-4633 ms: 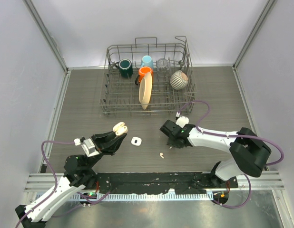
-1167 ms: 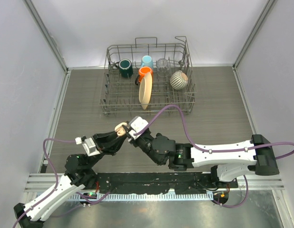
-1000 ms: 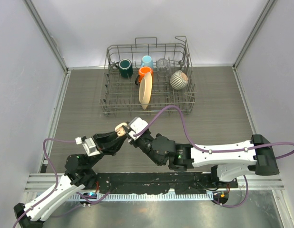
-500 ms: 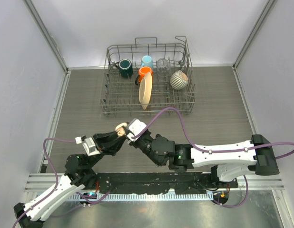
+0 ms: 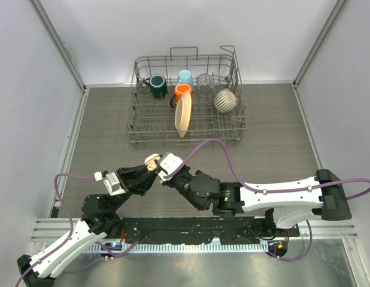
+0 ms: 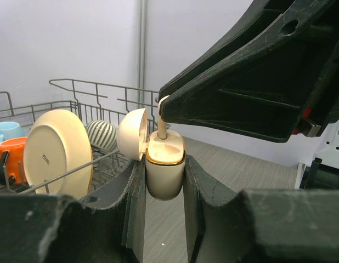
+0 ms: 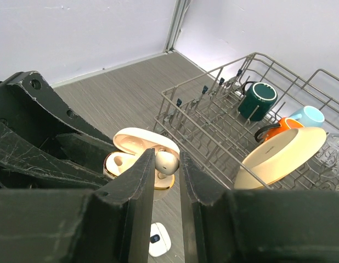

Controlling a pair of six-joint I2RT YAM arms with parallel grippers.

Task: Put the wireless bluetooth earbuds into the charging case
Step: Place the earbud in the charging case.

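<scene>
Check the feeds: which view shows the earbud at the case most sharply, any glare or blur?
Left wrist: case and earbud sharp, evenly lit, with the left hand's near edge dark and soft. Right wrist: earbud crisp between the right hand's fingers, no glare. Top: even light, no harsh shadows, but the case is tiny and partly hidden.

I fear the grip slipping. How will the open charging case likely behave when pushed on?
Probably rigid and slippery: the charging case looks glossy and rounded, so it may slide in the left gripper. Its open lid hangs on a small hinge, likely fragile.
</scene>
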